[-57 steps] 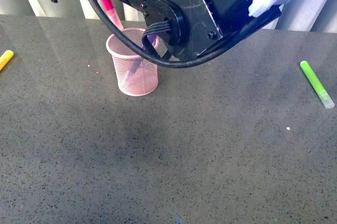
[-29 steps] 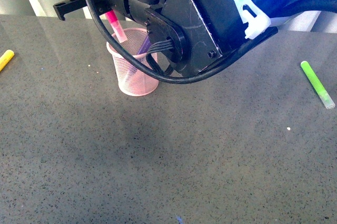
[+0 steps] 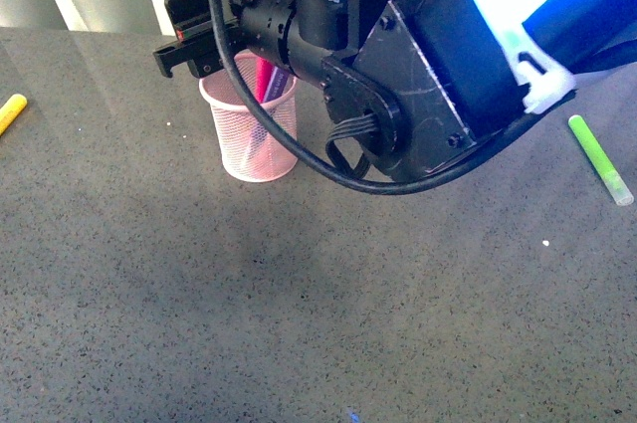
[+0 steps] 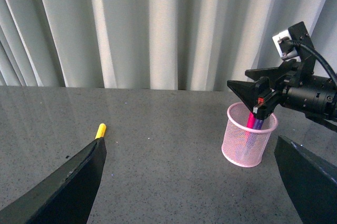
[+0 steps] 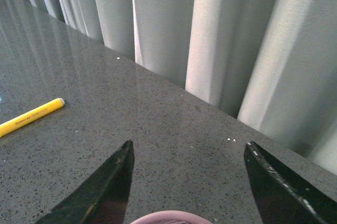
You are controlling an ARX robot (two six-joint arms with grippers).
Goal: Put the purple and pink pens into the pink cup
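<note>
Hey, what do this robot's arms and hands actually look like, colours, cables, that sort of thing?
The right arm is matte black with angular, bolted housings, a blue and white upper section, and a thick black cable looping beneath. Its right hand and the left hand each have two flat, tapered black fingers.

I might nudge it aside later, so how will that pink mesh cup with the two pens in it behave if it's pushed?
The pink cup is thin wire mesh, so probably light and likely to slide on the smooth table. It narrows toward its base, and the pink pen and purple pen lean above the rim, so a high push might tip it.
</note>
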